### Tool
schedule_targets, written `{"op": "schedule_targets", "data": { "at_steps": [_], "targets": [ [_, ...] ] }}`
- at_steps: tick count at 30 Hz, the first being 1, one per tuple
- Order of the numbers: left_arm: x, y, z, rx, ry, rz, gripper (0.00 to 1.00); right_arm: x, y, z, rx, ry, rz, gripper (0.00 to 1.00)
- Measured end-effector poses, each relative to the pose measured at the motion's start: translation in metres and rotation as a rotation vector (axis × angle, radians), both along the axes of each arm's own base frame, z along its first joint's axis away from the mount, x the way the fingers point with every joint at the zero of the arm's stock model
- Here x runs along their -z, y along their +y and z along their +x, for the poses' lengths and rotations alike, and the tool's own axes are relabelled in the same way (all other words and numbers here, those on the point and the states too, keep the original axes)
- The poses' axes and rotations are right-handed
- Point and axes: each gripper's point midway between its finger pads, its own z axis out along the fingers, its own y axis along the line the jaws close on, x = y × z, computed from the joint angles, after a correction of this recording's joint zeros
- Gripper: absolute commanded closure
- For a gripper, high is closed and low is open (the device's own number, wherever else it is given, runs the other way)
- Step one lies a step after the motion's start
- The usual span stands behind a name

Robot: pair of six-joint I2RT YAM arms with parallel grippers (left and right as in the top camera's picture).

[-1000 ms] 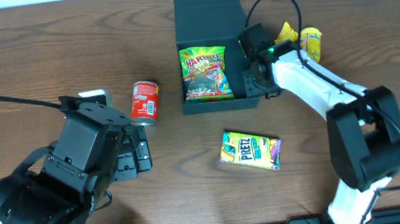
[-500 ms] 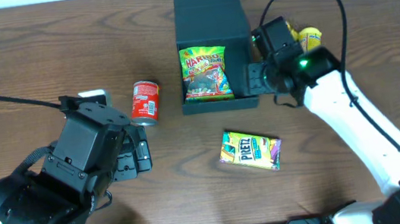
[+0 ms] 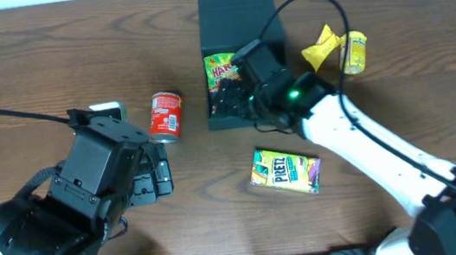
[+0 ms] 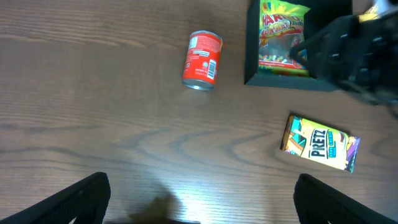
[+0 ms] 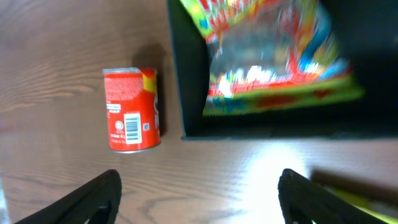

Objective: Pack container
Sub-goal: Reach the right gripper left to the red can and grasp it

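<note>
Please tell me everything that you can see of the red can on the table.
The can is small and cylindrical, apparently metal, with silvery rims. Its label is red, with a yellow patch near one end and a white panel that carries a barcode and fine print too small to read. It lies on its side on the wooden table, barcode facing up, to the left of the container, with a clear gap between them. Only the table touches it.
</note>
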Motion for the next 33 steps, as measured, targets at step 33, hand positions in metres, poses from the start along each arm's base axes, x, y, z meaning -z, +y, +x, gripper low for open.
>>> {"op": "schedule_targets", "data": {
  "at_steps": [33],
  "targets": [
    [0.0,0.0,0.0,0.0,0.0,0.0,0.05,0.041,0.132,0.017,-0.102,0.141,-0.1,0.16]
  ]
}}
